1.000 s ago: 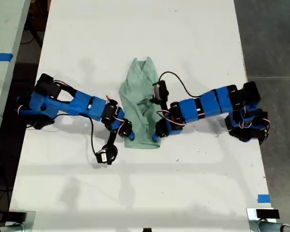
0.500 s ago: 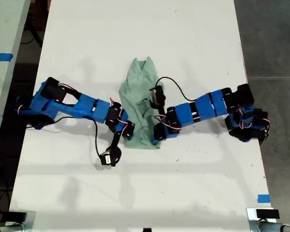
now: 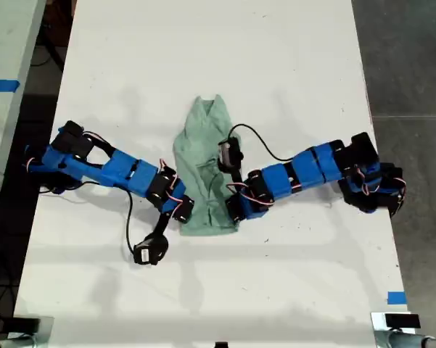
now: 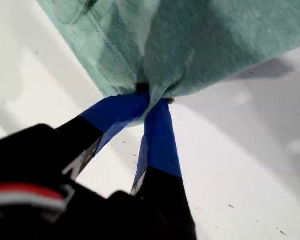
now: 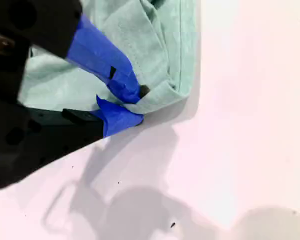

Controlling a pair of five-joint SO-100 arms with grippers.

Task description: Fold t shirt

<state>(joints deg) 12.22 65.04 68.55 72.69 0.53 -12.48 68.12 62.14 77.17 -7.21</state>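
shirt (image 3: pixel 203 174): on table (image 3: pixel 290 65), lengthwise between both arms, narrow folded strip | my first gripper (image 4: pixel 152 97): blue tips pinched tight on a bunched hem edge, cloth hanging beyond the tips | my second gripper (image 5: pixel 132 102): closed over a shirt corner, cloth between the jaws, just above the table

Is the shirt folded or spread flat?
Folded: the shirt lies as a narrow strip, its sides turned in, sleeves not spread, both grippers pinching its lower corners.

Mint-green t shirt (image 3: pixel 205 174); white table (image 3: pixel 290 65); blue arms, blue-taped fingers (image 4: pixel 157 135), black wiring.
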